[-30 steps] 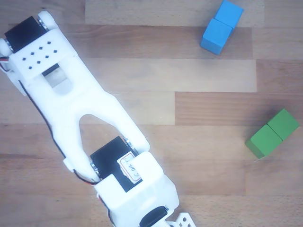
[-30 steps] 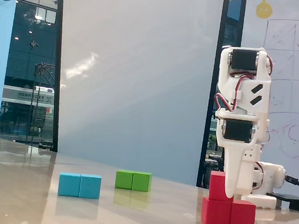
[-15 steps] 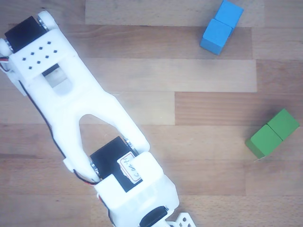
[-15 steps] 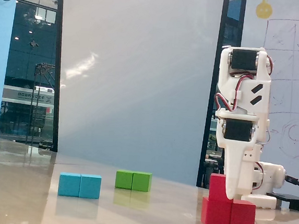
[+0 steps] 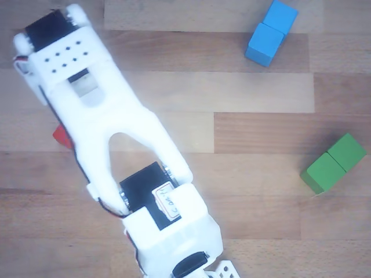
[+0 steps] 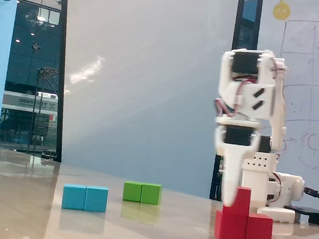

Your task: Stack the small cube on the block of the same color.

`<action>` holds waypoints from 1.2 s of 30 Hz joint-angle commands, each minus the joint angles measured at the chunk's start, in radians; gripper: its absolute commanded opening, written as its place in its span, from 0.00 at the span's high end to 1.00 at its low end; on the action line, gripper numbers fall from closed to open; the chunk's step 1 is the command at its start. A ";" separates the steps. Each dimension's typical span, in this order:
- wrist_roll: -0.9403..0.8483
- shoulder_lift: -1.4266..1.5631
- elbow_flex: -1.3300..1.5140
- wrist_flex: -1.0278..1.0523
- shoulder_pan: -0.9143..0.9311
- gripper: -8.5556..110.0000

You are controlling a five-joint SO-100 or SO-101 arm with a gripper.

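The small red-orange cube (image 6: 243,201) sits on the left half of the red-orange oblong block (image 6: 244,227) on the wooden table (image 6: 138,229), with the white fingers (image 6: 231,184) down against its left face; whether they grip or have let go I cannot tell. Judged light, rigid and smooth-sided, it is best pinched across two opposite flat faces

Red small cube (image 6: 243,200) and block (image 6: 244,227); blue, green blocks (image 6: 85,197) (image 6: 142,192).

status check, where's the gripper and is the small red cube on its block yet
Gripper down at small red cube, grip unclear. Cube sits atop red block. Blue block and green block well clear.
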 commanded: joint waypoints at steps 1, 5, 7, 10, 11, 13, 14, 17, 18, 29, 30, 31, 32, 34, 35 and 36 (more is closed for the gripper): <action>-0.009 0.025 -0.098 0.005 0.107 0.59; -0.009 0.025 -0.098 0.005 0.230 0.59; -0.008 0.026 -0.098 0.003 0.307 0.59; -0.008 0.034 -0.098 -0.008 0.433 0.59; -0.008 0.040 -0.098 -0.011 0.474 0.59; 0.005 0.046 -0.100 -0.014 0.535 0.59; 0.002 0.051 -0.097 0.006 0.561 0.59; -0.006 0.104 -0.064 0.015 0.627 0.59; -0.006 0.137 -0.048 0.009 0.644 0.59; 0.009 0.526 0.327 -0.152 0.664 0.59; 0.009 0.575 0.382 -0.181 0.661 0.59; 0.009 0.620 0.440 -0.210 0.661 0.59; 0.008 0.664 0.497 -0.239 0.660 0.59; 0.008 0.747 0.617 -0.302 0.660 0.59; 0.008 0.785 0.673 -0.334 0.660 0.59; 0.008 0.821 0.729 -0.367 0.660 0.59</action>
